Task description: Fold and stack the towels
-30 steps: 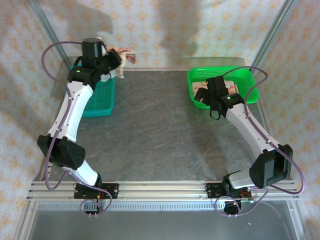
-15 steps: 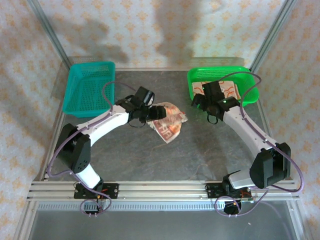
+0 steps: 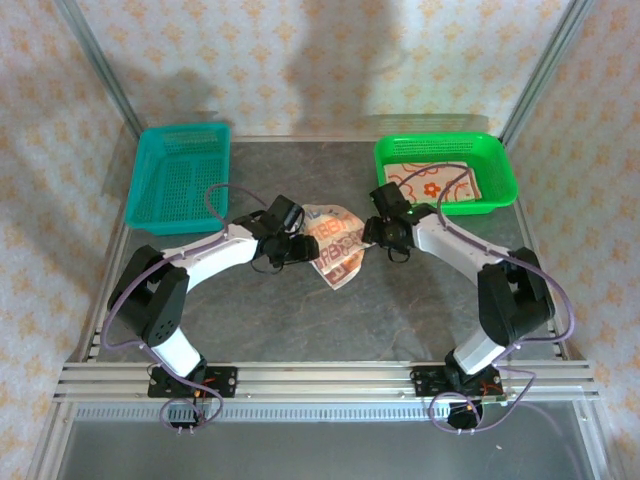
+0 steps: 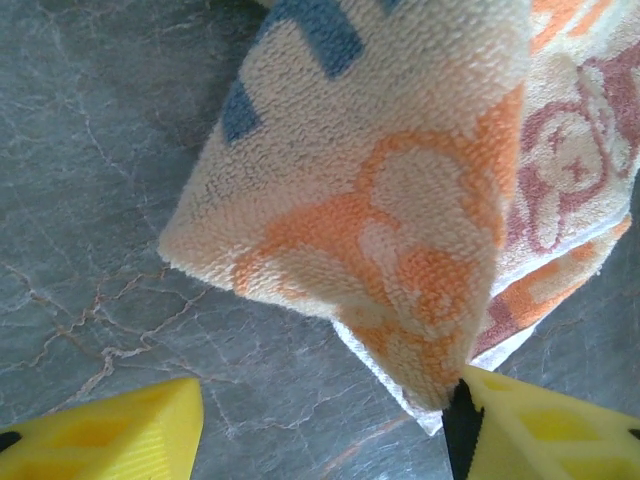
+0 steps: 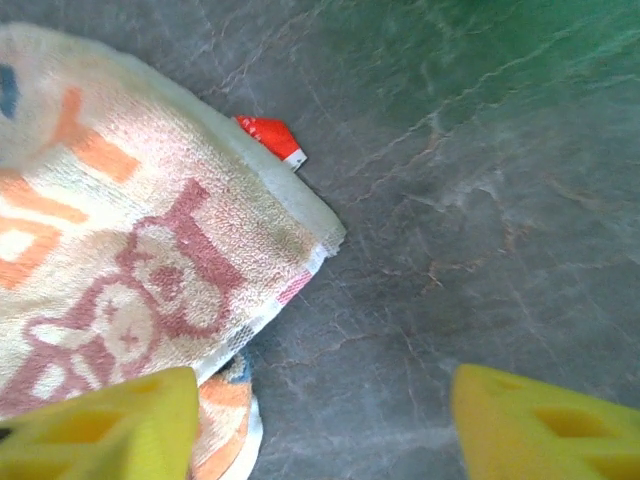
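left hand point(image 4: 325, 410), right hand point(image 5: 325, 400) spread by towel point(image 3: 338, 250) — grey veined table point(image 3: 300, 310), patterned walls point(image 3: 300, 60).

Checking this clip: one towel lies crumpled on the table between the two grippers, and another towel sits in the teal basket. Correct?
Not quite. The top external view shows the flower-print towel in the green basket, not the teal basket. The crumpled towel does lie on the table between the left gripper and the right gripper.

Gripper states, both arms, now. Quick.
Left gripper: open, towel corner against one finger, not gripped.
Right gripper: open, holding nothing, towel edge beside one finger.
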Robot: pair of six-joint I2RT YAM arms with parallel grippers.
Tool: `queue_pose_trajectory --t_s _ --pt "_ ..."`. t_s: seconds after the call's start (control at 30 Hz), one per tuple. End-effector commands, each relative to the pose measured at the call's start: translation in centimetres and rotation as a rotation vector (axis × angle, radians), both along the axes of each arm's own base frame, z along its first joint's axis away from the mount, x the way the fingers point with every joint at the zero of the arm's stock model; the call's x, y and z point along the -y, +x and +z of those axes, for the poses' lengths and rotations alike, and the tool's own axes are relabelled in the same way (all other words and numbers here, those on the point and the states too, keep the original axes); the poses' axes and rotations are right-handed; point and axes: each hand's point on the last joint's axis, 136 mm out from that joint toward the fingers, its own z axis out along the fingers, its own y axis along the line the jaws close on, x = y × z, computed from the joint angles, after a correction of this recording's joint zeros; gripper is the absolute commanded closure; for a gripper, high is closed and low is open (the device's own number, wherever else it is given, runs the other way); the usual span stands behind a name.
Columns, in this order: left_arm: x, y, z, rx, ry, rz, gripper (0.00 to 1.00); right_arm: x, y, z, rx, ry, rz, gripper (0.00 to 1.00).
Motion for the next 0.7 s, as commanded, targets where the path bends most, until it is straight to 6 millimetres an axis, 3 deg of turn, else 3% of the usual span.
queue_pose_trajectory --t_s 0.0,0.13,0.4,0.6,0.67 --pt "-0.1 0.7 0.9 0.047 -0.028 0.034 0.38 -1.0 1.6 -0.4 0.016 0.026 -0.006 0.42" --pt "-0.5 0.6 0.5 0.043 -0.007 0.040 0.40 -1.2 2.7 -1.9 -0.004 0.001 0.001 0.52" --pt "-0.7 0.2 0.5 0.041 -0.005 0.041 0.46 -1.8 4.6 -3.4 -0.016 -0.026 0.027 0.53" --pt "-1.7 -0.7 0.6 0.045 0.016 0.044 0.52 -1.7 4.2 -5.5 -0.061 -0.042 0.034 0.60" --pt "-1.9 -1.1 0.5 0.050 0.014 0.046 0.58 -1.6 3.9 -5.9 -0.067 -0.043 0.035 0.75"
